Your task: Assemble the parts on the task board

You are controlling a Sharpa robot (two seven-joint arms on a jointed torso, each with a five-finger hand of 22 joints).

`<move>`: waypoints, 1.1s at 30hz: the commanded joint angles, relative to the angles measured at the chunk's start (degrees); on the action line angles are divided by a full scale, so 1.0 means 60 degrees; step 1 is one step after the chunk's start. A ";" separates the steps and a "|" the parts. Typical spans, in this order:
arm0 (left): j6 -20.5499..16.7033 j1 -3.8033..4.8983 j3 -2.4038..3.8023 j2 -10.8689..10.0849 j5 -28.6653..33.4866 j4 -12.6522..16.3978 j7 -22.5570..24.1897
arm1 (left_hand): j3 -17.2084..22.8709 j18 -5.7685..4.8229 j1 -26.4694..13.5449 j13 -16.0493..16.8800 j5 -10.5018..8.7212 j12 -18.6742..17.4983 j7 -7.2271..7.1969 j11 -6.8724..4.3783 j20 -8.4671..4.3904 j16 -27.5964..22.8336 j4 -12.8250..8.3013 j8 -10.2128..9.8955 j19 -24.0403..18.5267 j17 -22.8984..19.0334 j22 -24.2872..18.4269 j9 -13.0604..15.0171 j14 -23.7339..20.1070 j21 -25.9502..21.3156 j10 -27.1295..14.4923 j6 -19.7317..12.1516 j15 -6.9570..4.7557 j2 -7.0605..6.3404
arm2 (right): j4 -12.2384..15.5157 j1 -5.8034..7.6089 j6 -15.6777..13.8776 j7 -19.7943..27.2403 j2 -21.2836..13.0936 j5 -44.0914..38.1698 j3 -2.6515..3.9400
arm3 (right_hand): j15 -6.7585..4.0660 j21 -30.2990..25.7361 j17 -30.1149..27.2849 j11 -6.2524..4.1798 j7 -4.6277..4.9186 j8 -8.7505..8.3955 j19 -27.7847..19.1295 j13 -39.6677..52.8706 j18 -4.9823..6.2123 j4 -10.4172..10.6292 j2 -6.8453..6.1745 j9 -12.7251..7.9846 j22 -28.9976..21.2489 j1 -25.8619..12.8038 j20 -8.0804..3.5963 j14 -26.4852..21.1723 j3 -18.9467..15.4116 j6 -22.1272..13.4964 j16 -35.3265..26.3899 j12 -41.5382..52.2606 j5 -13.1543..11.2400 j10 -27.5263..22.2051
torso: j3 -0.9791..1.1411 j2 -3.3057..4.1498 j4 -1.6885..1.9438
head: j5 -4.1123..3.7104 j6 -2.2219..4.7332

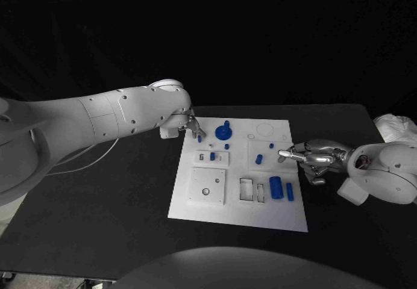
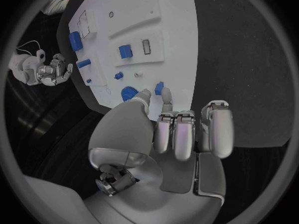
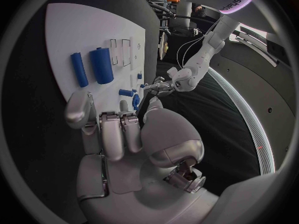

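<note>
flanking the task board (image 1: 196,205), left hand (image 1: 193,127) and right hand (image 1: 311,158) at its edges.

A black surface (image 1: 113,205) spreads across most of the head view, matte and dark, reaching from the lower left of the frame up to a far edge in the upper middle. Behind that edge the background is black. At the right edge of the frame, just above the middle, a crumpled white cloth or bag (image 1: 398,128) lies beyond the surface's edge, partly cut off by the frame. On the left side of the frame a thin pale cable (image 1: 87,155) curves over the dark surface.
</note>
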 commanded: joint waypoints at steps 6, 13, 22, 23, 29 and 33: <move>0.0187 -0.0034 0.0008 0.0084 -0.0019 -0.0059 0.0135 | -0.0020 -0.0069 0.0077 0.2516 0.0092 0.0024 -0.0003 -0.0042 -0.0029 0.0024 -0.0008 0.0079 0.0378 0.2512 0.2104 0.0040 0.0969 -0.0078 0.0976 -0.0102 -0.0036 0.0041 | 0.0026 -0.0004 0.0180 0.0033 -0.0017 -0.0023 -0.0003 | 0.0034 0.0024 0.1653 -0.0067 0.0014 0.0070 -0.0017 0.0518 0.0012 0.0021 0.0017 0.0018 0.1235 0.0117 0.0028 0.0262 0.0026 0.0072 -0.0016 -0.0044 0.0054 0.0156 | 0.0001 0.0016 -0.0004 | -0.0032 -0.0001; 0.0236 -0.0075 0.0008 0.0132 -0.0018 -0.0099 0.0140 | 0.0002 -0.0064 0.0176 0.2516 0.0226 0.0024 -0.0008 -0.0045 -0.0028 0.0024 -0.0016 0.0103 0.0362 0.2512 0.2096 0.0059 0.0969 -0.0103 0.0976 -0.0130 -0.0037 0.0062 | 0.0042 -0.0004 0.0189 0.0022 -0.0031 -0.0023 -0.0002 | 0.0034 0.0024 0.1653 -0.0067 0.0014 0.0070 -0.0017 0.0518 0.0012 0.0021 0.0017 0.0018 0.1235 0.0117 0.0028 0.0262 0.0026 0.0072 -0.0016 -0.0044 0.0054 0.0156 | -0.0001 0.0008 -0.0003 | -0.0036 -0.0001; 0.0225 -0.0109 0.0007 0.0148 -0.0011 -0.0128 0.0162 | 0.0101 -0.0060 0.0394 0.2516 0.0765 0.0024 -0.0025 -0.0059 -0.0033 0.0024 -0.0003 0.0156 0.0346 0.2512 0.2091 0.0086 0.0969 -0.0118 0.0976 -0.0175 -0.0047 0.0145 | 0.0041 -0.0004 0.0196 0.0012 -0.0038 -0.0023 -0.0002 | 0.0035 0.0018 0.1651 -0.0065 0.0016 0.0074 -0.0021 0.0518 0.0013 0.0024 0.0016 0.0018 0.1233 0.0115 0.0029 0.0260 0.0026 0.0085 -0.0017 -0.0044 0.0053 0.0156 | -0.0004 -0.0001 -0.0005 | -0.0027 -0.0001; 0.0227 -0.0111 0.0007 0.0150 -0.0008 -0.0133 0.0164 | 0.0116 -0.0059 0.0415 0.2516 0.0832 0.0024 -0.0027 -0.0061 -0.0035 0.0024 -0.0004 0.0161 0.0344 0.2512 0.2090 0.0088 0.0969 -0.0120 0.0976 -0.0179 -0.0048 0.0156 | 0.0040 -0.0004 0.0196 0.0012 -0.0038 -0.0023 -0.0002 | 0.0035 0.0017 0.1651 -0.0065 0.0016 0.0074 -0.0021 0.0518 0.0013 0.0024 0.0016 0.0018 0.1233 0.0115 0.0029 0.0260 0.0026 0.0086 -0.0017 -0.0044 0.0053 0.0156 | -0.0003 -0.0003 -0.0006 | -0.0023 -0.0001; 0.0222 -0.0115 0.0007 0.0149 0.0014 -0.0138 0.0160 | 0.0271 -0.0058 0.0603 0.2516 0.1274 0.0024 -0.0048 -0.0080 -0.0047 0.0024 -0.0015 0.0195 0.0339 0.2512 0.2090 0.0100 0.0969 -0.0121 0.0976 -0.0206 -0.0062 0.0234 | 0.0041 -0.0004 0.0199 0.0008 -0.0035 -0.0023 -0.0002 | 0.0036 0.0018 0.1651 -0.0064 0.0017 0.0076 -0.0021 0.0516 0.0013 0.0025 0.0019 0.0018 0.1233 0.0115 0.0029 0.0261 0.0028 0.0090 -0.0017 -0.0046 0.0054 0.0153 | 0.0003 0.0004 -0.0007 | -0.0028 -0.0001; 0.0203 -0.0118 0.0006 0.0142 0.0054 -0.0135 0.0158 | 0.0422 -0.0058 0.0737 0.2516 0.1564 0.0024 -0.0063 -0.0094 -0.0057 0.0024 -0.0022 0.0228 0.0337 0.2512 0.2089 0.0114 0.0969 -0.0121 0.0976 -0.0218 -0.0074 0.0301 | 0.0039 -0.0004 0.0205 0.0004 -0.0032 -0.0023 -0.0002 | 0.0037 0.0015 0.1649 -0.0064 0.0019 0.0078 -0.0023 0.0520 0.0014 0.0025 0.0027 0.0018 0.1233 0.0118 0.0030 0.0259 0.0035 0.0098 -0.0019 -0.0043 0.0060 0.0158 | 0.0003 0.0002 -0.0013 | -0.0032 -0.0001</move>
